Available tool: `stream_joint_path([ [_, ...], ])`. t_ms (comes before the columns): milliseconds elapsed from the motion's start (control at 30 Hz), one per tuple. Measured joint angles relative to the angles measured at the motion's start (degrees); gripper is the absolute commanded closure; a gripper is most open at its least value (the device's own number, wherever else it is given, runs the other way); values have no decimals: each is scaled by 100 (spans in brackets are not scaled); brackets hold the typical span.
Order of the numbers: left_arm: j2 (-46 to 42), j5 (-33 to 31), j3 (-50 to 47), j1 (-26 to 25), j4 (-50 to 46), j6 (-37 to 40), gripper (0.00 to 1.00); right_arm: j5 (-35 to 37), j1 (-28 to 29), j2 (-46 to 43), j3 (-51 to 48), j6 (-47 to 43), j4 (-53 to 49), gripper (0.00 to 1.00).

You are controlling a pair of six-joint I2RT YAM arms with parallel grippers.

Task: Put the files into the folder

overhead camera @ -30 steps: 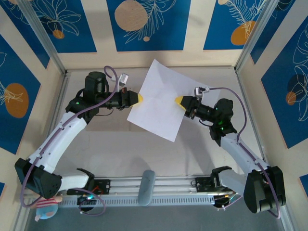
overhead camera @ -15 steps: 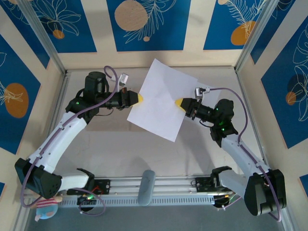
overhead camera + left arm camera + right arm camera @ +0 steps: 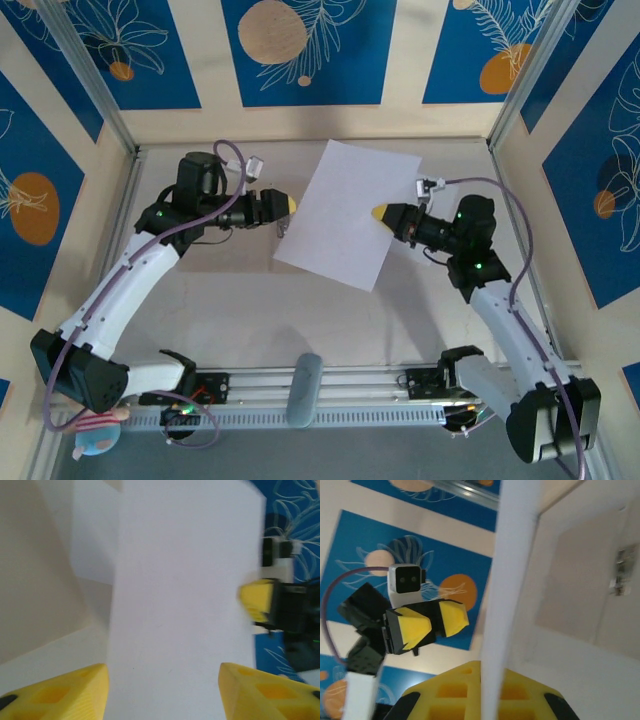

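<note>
Top external view: right gripper [image 3: 381, 213] pinches a white paper sheet [image 3: 340, 215] aloft; left gripper [image 3: 287, 205], fingers wide, waits just off its edge. Next, probably gripping it with the left too.

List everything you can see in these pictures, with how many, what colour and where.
white paper sheet: at least one, white, held tilted over mid-table; whether a second lies against it cannot be told
table: one, pale grey, under the arms
wall panels: several, blue with orange discs, around the table
rounded grey piece: one, grey, on the near rail
small toy: one, pink and blue, near-left corner
left tool: one, yellow fingers, open, by the sheet's left edge
right tool: one, yellow fingers, shut on the sheet's right edge
</note>
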Motion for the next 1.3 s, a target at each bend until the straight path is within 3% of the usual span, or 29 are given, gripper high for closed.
stream_joint_path([
  [267,789,-874,0,46,-402,616,33,791,-302,4,1517,-2214,-3248,100],
  [433,1794,-1147,105,-37,-387,815,52,1237,-343,317,2173,-3156,-4756,100],
  [533,2422,-1296,378,-153,-358,914,56,1486,-343,382,2441,-3523,-5364,100],
  [833,4050,-1576,1228,-656,-192,931,57,1923,-343,146,2830,-4111,-6286,100],
  [1133,4719,-1832,1425,-745,-142,761,51,2153,-343,74,3364,-4430,-6758,100],
  [1300,4922,-1840,1438,-785,-42,675,62,2188,-343,74,3545,-4474,-6865,100],
])
